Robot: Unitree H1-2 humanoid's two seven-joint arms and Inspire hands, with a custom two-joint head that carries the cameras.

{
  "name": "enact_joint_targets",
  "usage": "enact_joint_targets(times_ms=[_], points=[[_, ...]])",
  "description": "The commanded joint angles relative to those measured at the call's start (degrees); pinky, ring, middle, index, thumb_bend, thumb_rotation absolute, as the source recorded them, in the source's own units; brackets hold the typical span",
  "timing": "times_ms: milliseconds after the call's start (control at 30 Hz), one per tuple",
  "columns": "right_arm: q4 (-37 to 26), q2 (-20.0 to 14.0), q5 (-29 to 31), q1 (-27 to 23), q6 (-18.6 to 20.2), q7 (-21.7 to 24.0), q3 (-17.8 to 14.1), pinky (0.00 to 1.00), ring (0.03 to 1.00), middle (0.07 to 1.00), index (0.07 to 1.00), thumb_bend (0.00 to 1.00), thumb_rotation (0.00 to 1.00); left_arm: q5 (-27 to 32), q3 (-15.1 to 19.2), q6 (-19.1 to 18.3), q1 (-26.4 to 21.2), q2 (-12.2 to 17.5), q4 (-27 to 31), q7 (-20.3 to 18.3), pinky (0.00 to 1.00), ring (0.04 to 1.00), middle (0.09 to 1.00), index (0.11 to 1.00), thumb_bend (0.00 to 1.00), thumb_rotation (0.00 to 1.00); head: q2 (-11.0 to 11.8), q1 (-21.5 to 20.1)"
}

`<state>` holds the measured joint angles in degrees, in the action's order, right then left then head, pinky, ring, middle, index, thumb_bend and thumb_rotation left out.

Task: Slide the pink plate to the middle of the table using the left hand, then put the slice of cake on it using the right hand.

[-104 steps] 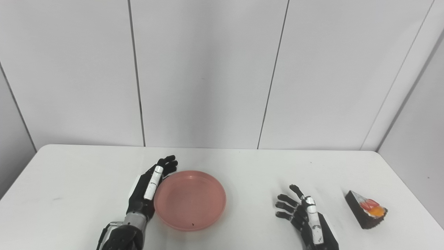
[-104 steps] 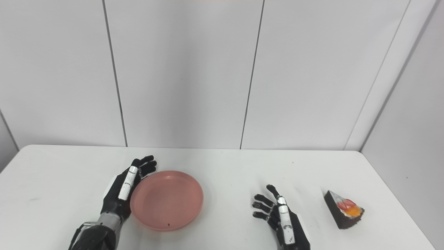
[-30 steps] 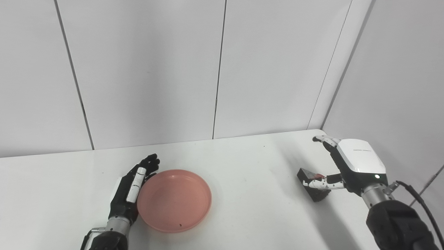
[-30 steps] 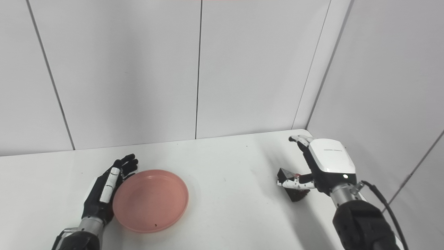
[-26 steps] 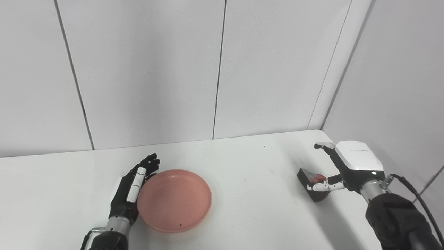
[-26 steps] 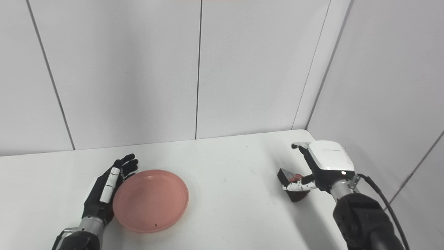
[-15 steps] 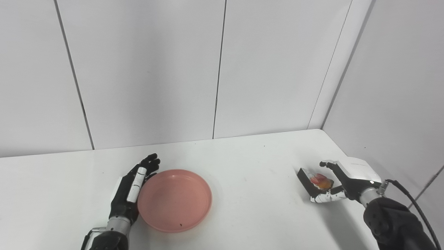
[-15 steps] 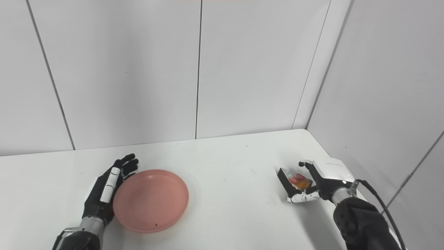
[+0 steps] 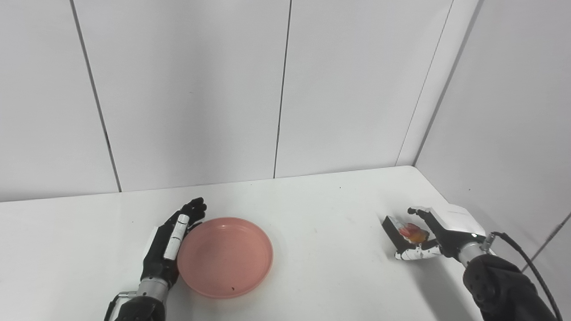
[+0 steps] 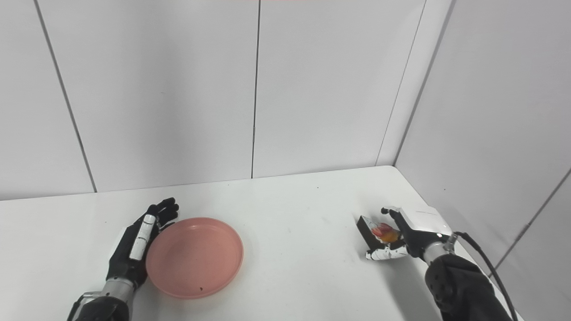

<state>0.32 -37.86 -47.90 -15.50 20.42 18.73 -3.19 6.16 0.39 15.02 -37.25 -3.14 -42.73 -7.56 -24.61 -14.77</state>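
Pale grey wall panels close off a white worktop (image 9: 312,209). The round, shallow pink plastic plate (image 9: 225,257) lies left of centre, with the black left hand (image 9: 167,243) flat against its left rim, fingers straight and together, holding nothing. Near the right edge, the wedge-shaped dark chocolate cake slice with red and orange fruit topping (image 9: 403,235) sits on the worktop, cupped by the right hand (image 9: 435,236), thumb in front and fingers behind; whether they are pressing on it I cannot tell. It looks light and soft, so the firm dark sides are probably the best hold, keeping off the topping.
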Motion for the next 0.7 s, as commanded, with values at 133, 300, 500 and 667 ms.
enact_joint_targets(times_ms=[133, 300, 500, 667], points=[[1.49, 0.4, 2.3, -1.82, -2.92, -8.69, 0.29, 0.59, 0.727, 0.785, 0.79, 1.0, 0.46, -0.22, -0.32, 0.0, 1.14, -0.8, -1.79, -0.07, 0.84, 0.862, 0.824, 0.75, 0.72, 0.85, -0.27, 0.26], [3.63, 0.37, 2.81, -1.66, -4.65, -12.16, 2.23, 0.56, 0.678, 0.742, 0.767, 1.0, 0.41, -0.25, -0.35, -0.15, 1.12, -0.83, -1.77, -0.04, 0.84, 0.863, 0.828, 0.75, 0.71, 0.85, -0.44, 0.28], [4.41, 0.26, 2.72, -1.68, -3.67, -13.95, 3.59, 0.56, 0.68, 0.733, 0.744, 1.0, 0.37, -0.64, -0.5, -0.57, 1.24, -0.79, -1.51, 0.1, 0.83, 0.859, 0.827, 0.753, 0.72, 0.86, -0.69, 0.44], [5.23, 0.21, 3.03, -1.69, -4.13, -15.37, 3.95, 0.41, 0.513, 0.627, 0.697, 1.0, 0.33, -0.51, -0.44, -1.04, 1.32, -0.78, -1.25, -0.14, 0.83, 0.86, 0.83, 0.757, 0.71, 0.86, -0.78, 0.42]])
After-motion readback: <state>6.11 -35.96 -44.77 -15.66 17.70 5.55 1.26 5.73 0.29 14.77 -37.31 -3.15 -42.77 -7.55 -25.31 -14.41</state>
